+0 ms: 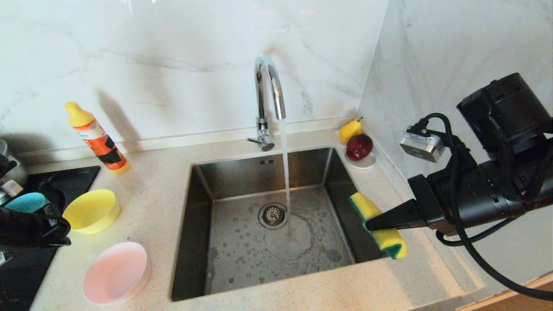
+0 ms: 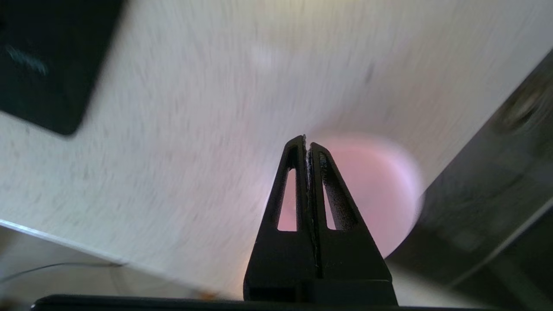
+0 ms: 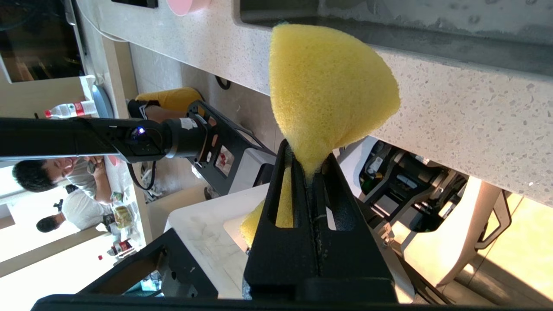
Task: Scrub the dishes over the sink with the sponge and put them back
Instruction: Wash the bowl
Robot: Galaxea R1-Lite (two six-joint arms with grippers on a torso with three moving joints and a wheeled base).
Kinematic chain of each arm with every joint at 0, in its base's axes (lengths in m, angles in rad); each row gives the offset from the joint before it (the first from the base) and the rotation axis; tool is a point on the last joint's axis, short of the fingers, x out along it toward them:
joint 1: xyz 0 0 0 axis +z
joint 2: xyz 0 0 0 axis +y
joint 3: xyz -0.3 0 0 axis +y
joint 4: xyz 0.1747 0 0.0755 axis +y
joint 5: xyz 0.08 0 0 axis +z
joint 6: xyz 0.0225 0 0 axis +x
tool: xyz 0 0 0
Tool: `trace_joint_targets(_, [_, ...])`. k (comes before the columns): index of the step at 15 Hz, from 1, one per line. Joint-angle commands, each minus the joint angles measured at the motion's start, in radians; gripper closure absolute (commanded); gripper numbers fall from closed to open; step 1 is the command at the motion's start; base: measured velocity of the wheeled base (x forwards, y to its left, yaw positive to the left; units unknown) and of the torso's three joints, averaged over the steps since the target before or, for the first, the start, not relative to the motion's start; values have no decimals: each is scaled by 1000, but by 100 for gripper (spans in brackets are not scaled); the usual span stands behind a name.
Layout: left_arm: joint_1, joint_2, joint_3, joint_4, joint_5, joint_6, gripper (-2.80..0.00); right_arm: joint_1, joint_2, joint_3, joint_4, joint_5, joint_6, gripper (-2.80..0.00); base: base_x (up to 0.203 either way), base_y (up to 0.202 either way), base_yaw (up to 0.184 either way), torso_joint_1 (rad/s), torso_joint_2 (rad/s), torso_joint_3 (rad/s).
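The steel sink (image 1: 224, 172) lies mid-counter under running water. To its left stand the dishes: a yellow bowl (image 1: 90, 211), a pink bowl (image 1: 116, 272) and a light blue bowl (image 1: 27, 202), the blue one half hidden behind my left arm (image 1: 30, 226). In the left wrist view my left gripper (image 2: 307, 140) is shut and empty, hanging above the counter with the pink bowl (image 2: 376, 194) just beyond its tips. My right gripper (image 1: 367, 225) (image 3: 307, 157) is shut on the yellow sponge (image 1: 389, 239) (image 3: 328, 86), pinching its middle, over the sink's right rim.
An orange-labelled detergent bottle (image 1: 97, 140) stands at the back left. The faucet (image 1: 268, 95) rises behind the sink. A white saucer (image 1: 367, 162) with a pear and a red apple sits in the back right corner. A black cooktop (image 1: 73, 179) lies at the left, marble walls behind and right.
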Motion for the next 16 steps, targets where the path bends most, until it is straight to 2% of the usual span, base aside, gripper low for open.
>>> trace_joint_targets(1, [-24,-52,99,-1,-4,67,0,1,7,0,3,4,3,0,0,0,0,0,0,0])
trace_joint_targets(3, [-38,-52,134,-5,-4,89,0,1,12,-1,3,2,3,0,0,0,0,0,0,0])
trace_joint_targets(4, [-43,-52,149,-9,-15,99,-280,1,12,-1,3,2,3,0,0,0,0,0,0,0])
trace_joint_targets(8, [-55,-44,184,-12,-69,109,-280,-1,13,13,3,4,3,0,0,0,0,0,0,0])
trace_joint_targets(13, [-58,31,194,-22,-69,103,-280,-7,16,16,3,4,3,0,0,0,0,0,0,0])
trace_joint_targets(16, [-58,84,252,-146,-65,99,-280,-7,18,16,1,5,3,0,0,0,0,0,0,0])
